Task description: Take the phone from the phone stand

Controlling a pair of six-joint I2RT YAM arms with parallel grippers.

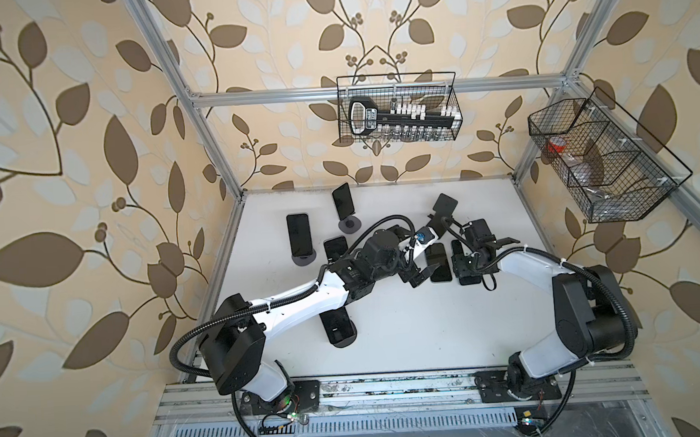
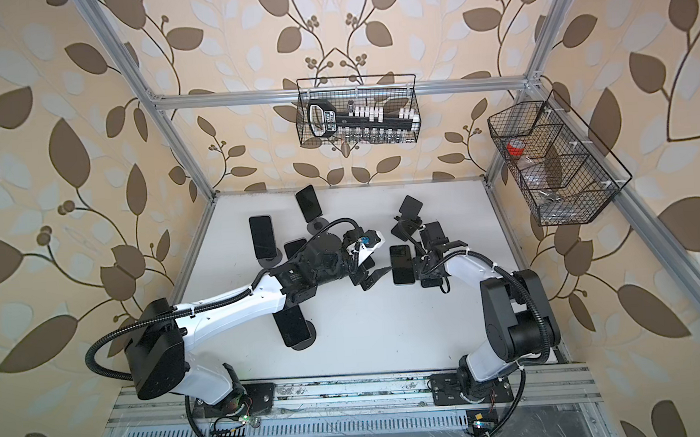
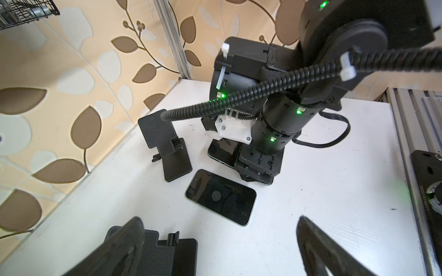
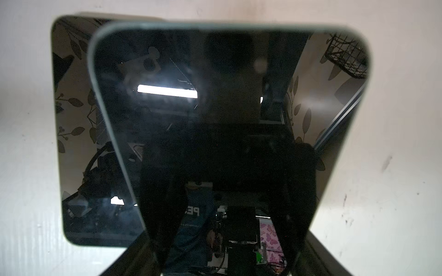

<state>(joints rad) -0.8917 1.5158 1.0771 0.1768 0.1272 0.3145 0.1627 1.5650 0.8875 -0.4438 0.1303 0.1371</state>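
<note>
A white table, walled by leaf-patterned wallpaper, carries both arms. The right gripper is clamped on the long edges of a phone, which fills most of the right wrist view. Its fingers are dark against the dark glass and hard to trace. The phone's near end is cut off by the frame, so whether it touches the table cannot be told. In both top views the wrist hides most of that phone. Just beside it a flat phone lies screen-up on the table, partly covered by the held one in the right wrist view. The left gripper has its jaws wide apart with nothing between them, near the flat phone but not touching it. The empty stand sits near the held phone, apart from it, toward the back wall. The left arm covers parts of the other phones on their stands.
</note>
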